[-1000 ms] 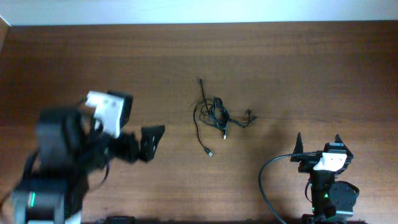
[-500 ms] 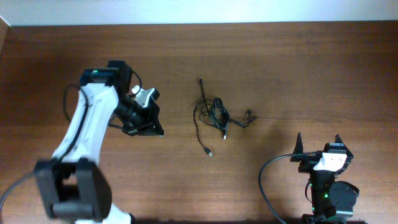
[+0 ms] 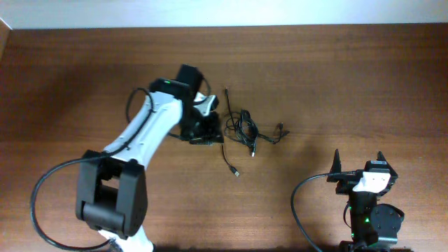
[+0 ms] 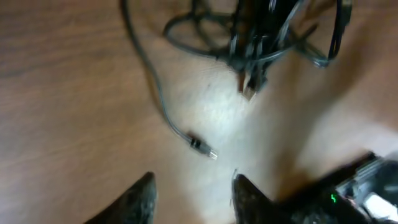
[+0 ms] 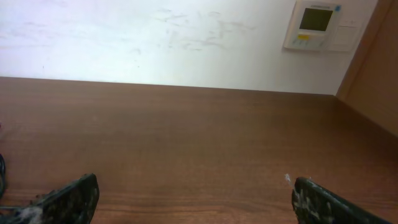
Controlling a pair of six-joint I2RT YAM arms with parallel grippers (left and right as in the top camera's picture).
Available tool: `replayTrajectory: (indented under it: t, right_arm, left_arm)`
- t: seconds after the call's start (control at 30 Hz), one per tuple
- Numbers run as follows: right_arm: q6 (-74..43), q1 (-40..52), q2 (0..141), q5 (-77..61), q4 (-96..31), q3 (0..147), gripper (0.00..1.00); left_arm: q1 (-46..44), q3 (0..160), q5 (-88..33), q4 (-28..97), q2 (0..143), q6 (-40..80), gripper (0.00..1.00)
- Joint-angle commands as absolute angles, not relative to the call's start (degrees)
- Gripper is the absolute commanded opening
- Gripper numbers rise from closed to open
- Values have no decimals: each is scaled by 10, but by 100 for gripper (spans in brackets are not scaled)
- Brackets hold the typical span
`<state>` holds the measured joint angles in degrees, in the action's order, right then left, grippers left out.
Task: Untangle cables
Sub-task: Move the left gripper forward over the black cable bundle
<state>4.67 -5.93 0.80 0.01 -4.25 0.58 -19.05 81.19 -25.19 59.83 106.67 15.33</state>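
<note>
The cables [image 3: 245, 129] lie in a small black tangle at the middle of the table. One loose strand runs down to a plug [image 3: 236, 171], and another end [image 3: 225, 91] points toward the far side. My left gripper [image 3: 208, 134] hangs just left of the tangle, apart from it. In the left wrist view its jaws [image 4: 193, 186] stand open over bare wood, with the loose plug [image 4: 202, 147] just ahead and the tangle [image 4: 261, 37] beyond. My right gripper [image 3: 358, 159] rests open at the near right, empty in its own view [image 5: 196, 190].
The wooden table [image 3: 350, 77] stretches wide around the tangle. A white wall [image 5: 186, 37] with a control panel [image 5: 320, 23] stands behind the far edge. The right arm's thick black cable [image 3: 297, 203] loops beside its base.
My left arm has swung from the near left across the table to the left edge of the tangle. The cables and the right arm have not moved.
</note>
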Motion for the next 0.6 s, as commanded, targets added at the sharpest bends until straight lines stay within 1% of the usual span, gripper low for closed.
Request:
replayTrajectory:
  t: [0.0,0.07,0.1,0.17,0.27,0.3,0.33,0.4,0.43,0.57]
  right_arm:
    - [43,-56,4,5,-46,3,98]
    - [43,-56,4,5,-46,3,99]
    - [43,-56,4,5,-46,3,99]
    - [43,-56,4,5,-46,3,99]
    - [43,-56,4,5,-46,3,99]
    - [43,-56,4,5,-46,3,99]
    - [43,-56,4,5,-46,3,99]
    - [43,-56,4,5,-46,3,99]
    - [43,-56,4,5,-46,3,99]
    - [43,-56,4,5,-46,3,99]
  left_arm:
    - [-235,815,-194,544,1068,243,60]
    - [-258,815,-180,506,1068,244,80]
    - [-267,815,-165,492,1069,244,93]
    - [-285,815,-137,471,1071,249,96]
    - [-315,815,-93,448,1079,279,90]
    - [-325,815,-82,439,1086,280,84]
    - [-334,815,-72,430,1091,280,71]
    - [-347,815,-48,424,1101,280,52]
    - [-350,815,-35,422,1105,280,47]
    - [-353,815,7,410,1126,280,37]
